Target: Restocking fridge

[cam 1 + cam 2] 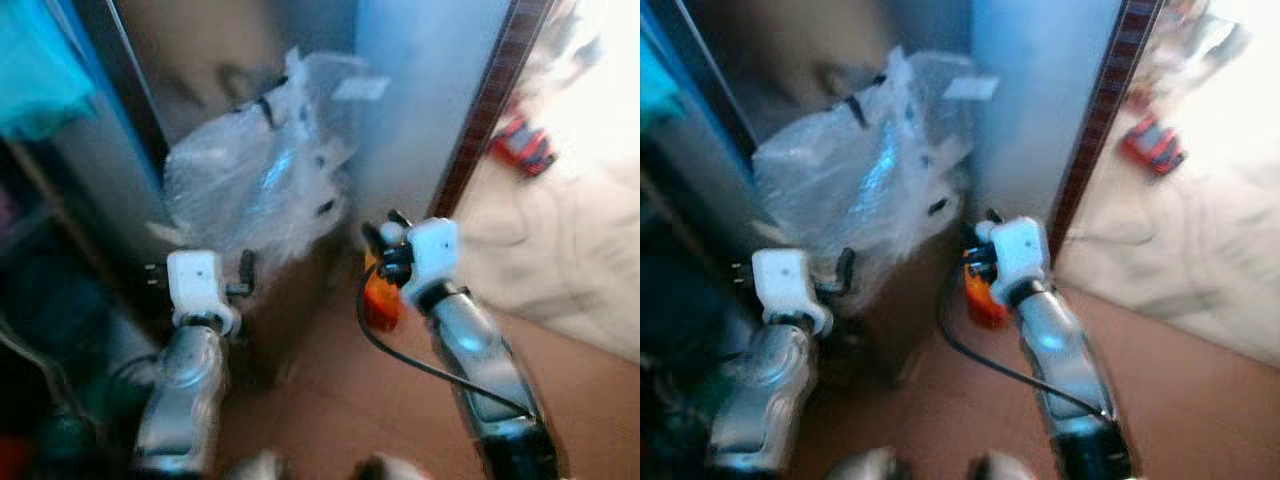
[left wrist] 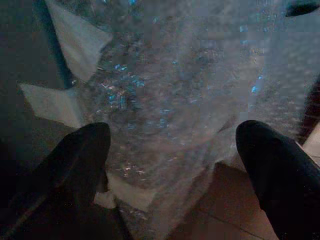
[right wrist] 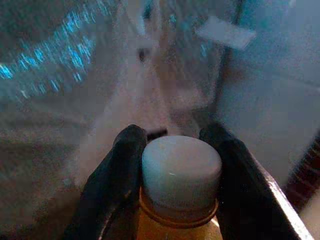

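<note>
I hold an orange bottle (image 3: 180, 185) by its white cap in the right gripper (image 3: 177, 165), jaws closed on it, beside the bubble wrap bundle (image 1: 250, 175). The left gripper (image 2: 175, 165) is open near the wrap. The blurred head views suggest motion, so I think the bottle may slip or hit the bundle.

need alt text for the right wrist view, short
The right gripper is shut on a bottle with a pale cap, one black finger on each side of it. Behind it, blurred, is crumpled clear plastic wrap and a pale flat panel.
</note>
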Controlling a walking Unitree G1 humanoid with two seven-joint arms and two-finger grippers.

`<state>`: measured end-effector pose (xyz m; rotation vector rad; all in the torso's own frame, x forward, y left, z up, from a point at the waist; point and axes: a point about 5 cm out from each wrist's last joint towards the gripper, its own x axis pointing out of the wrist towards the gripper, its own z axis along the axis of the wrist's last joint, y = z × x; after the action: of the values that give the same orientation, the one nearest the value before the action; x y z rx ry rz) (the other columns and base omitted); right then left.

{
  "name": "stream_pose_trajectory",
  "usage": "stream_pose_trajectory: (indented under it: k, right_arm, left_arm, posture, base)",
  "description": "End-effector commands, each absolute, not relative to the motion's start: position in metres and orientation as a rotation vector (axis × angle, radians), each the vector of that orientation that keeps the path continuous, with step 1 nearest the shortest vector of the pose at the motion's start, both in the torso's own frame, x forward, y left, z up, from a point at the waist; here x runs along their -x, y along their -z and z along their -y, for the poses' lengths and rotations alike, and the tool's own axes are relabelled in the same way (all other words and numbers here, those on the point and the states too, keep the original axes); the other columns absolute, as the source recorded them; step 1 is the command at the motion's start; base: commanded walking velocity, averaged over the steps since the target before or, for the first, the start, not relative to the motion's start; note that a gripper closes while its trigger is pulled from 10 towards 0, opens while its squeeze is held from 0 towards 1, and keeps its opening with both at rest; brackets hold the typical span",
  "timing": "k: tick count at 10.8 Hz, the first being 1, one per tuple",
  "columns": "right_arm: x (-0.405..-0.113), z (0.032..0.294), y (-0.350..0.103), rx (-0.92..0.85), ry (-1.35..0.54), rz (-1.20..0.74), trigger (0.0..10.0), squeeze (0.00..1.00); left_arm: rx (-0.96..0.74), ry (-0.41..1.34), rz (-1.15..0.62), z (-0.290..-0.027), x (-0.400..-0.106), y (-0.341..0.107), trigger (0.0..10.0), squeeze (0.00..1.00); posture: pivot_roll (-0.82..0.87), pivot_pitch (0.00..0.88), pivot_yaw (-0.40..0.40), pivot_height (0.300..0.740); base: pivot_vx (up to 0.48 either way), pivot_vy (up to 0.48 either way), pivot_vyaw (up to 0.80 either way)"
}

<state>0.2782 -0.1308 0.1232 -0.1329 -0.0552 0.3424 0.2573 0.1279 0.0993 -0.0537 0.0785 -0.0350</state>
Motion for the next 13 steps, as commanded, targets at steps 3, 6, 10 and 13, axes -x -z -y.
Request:
stream_pose_trajectory:
  k: [3, 6, 10, 13]
  right_arm:
    - [-0.28, 0.127, -0.135, 0.136, -0.342, 0.114, 10.0, 0.0]
    - [-0.278, 0.132, -0.136, 0.148, -0.321, 0.115, 10.0, 0.0]
    - [-0.263, 0.141, -0.132, 0.157, -0.296, 0.082, 10.0, 0.0]
    - [-0.258, 0.15, -0.133, 0.176, -0.283, 0.065, 10.0, 0.0]
  left_arm:
    - [0.002, -0.053, -0.001, -0.147, -0.259, -0.111, 10.0, 0.0]
    - [0.046, 0.052, -0.031, -0.143, -0.275, -0.109, 10.0, 0.0]
    - [0.074, 0.107, 0.001, -0.129, -0.302, -0.118, 10.0, 0.0]
    - [0.097, 0.029, 0.044, -0.139, -0.307, -0.125, 10.0, 0.0]
  posture:
    - [0.01, 0.034, 0.01, 0.74]
    - [0.0, 0.036, 0.006, 0.74]
    - [-0.05, 0.049, 0.004, 0.74]
    - [-0.07, 0.057, -0.002, 0.74]
  base:
    - [0.0, 0.0, 0.0]
    - [0.0, 0.0, 0.0]
    - [0.0, 0.0, 0.0]
    - [0.0, 0.0, 0.0]
